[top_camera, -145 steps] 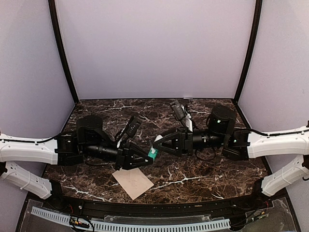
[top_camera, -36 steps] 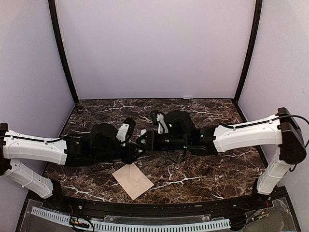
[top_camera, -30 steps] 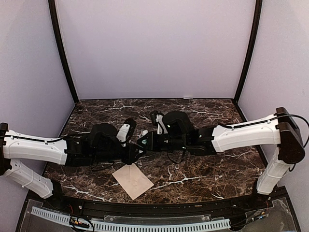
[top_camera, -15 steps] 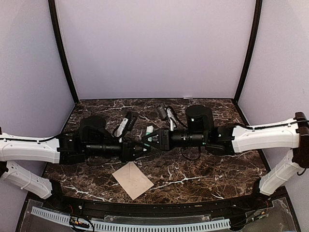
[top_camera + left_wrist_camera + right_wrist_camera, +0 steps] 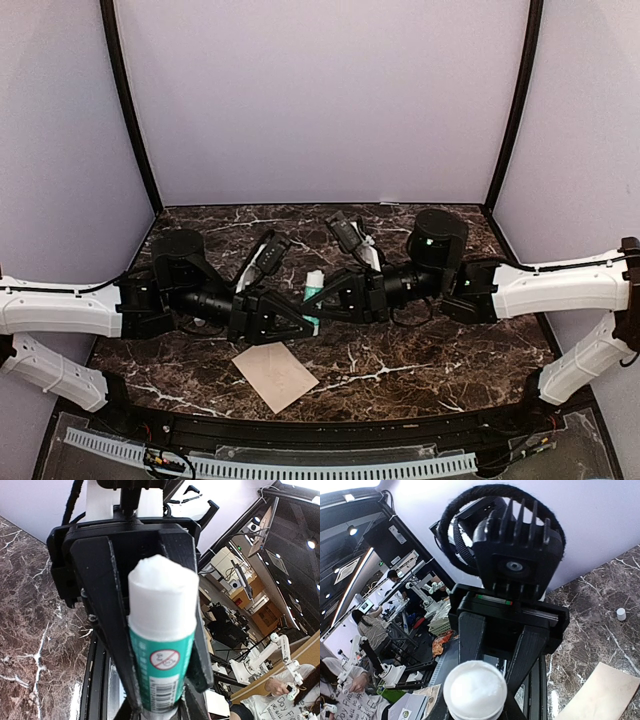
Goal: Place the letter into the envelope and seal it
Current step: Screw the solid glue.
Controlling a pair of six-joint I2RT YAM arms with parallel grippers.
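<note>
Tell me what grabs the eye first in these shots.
A green-and-white glue stick is pinched in mid-air where the left gripper and right gripper meet tip to tip. Nearer the front edge of the dark marble table, a tan paper, probably the envelope, lies flat and untouched.

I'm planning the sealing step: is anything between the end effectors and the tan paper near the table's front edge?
Nothing visible lies on the marble between them. The left end effector and right end effector both clamp the glue stick, just beyond the tan paper.
</note>
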